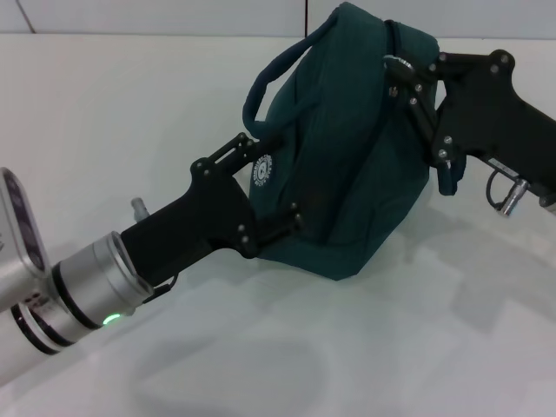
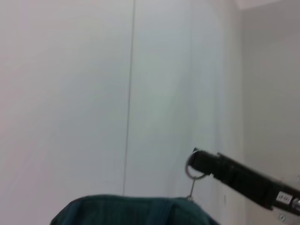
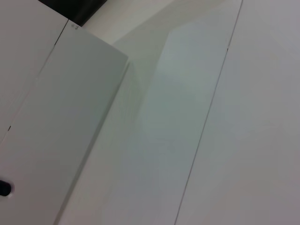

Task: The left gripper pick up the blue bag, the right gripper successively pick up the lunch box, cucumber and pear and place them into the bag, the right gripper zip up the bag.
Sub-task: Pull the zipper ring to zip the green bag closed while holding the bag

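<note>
The blue bag (image 1: 347, 148) stands tilted above the white table, its handle loop (image 1: 261, 87) at the upper left. My left gripper (image 1: 276, 181) is opening at the bag's left side, one finger above and one below. My right gripper (image 1: 398, 68) is at the bag's top right, on the zipper line, shut on the zipper pull. In the left wrist view the bag's top edge (image 2: 136, 211) shows, with the right gripper (image 2: 197, 159) holding the metal pull ring (image 2: 191, 172). The lunch box, cucumber and pear are out of view.
The white table (image 1: 130, 113) spreads around the bag, with its far edge and a wall behind. The right wrist view shows only white panels (image 3: 75, 117) and a seam line.
</note>
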You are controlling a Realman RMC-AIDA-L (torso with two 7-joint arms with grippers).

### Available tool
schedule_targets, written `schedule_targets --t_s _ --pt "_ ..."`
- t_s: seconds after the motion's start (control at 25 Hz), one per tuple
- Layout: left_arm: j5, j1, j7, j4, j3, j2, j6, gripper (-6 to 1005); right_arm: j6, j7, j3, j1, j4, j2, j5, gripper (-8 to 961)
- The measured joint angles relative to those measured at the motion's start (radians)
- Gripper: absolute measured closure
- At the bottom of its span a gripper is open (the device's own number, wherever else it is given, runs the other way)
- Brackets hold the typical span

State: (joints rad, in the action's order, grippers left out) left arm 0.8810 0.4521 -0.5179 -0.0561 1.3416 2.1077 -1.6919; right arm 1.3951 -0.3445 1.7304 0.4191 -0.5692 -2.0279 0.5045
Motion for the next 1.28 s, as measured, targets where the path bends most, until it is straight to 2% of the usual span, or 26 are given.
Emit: schedule_targets --t_s 0.04,0.16,0.6,1.24,1.28 --pt "-0.001 0.004 -0.001 0.001 0.000 0.000 -0.006 369 -0.001 0.008 0.009 0.000 0.000 0.000 -0.011 935" --pt "-0.012 0.020 -0.001 0.007 0.000 0.000 -0.010 223 -0.007 0.032 0.039 -0.002 0.001 0.000 -0.042 935" --pt "-0.034 0.046 0.011 0.010 0.001 0.000 0.002 226 -0.010 0.048 0.058 -0.004 0.003 0.000 -0.061 935" --pt "-0.024 0.048 0.049 0.010 0.002 0.000 0.026 310 -0.001 0.049 0.070 -0.005 0.008 0.000 -0.065 935" --pt "-0.024 0.048 0.054 0.010 0.002 0.000 0.026 389 -0.001 0.048 0.072 -0.005 0.008 0.000 -0.065 935"
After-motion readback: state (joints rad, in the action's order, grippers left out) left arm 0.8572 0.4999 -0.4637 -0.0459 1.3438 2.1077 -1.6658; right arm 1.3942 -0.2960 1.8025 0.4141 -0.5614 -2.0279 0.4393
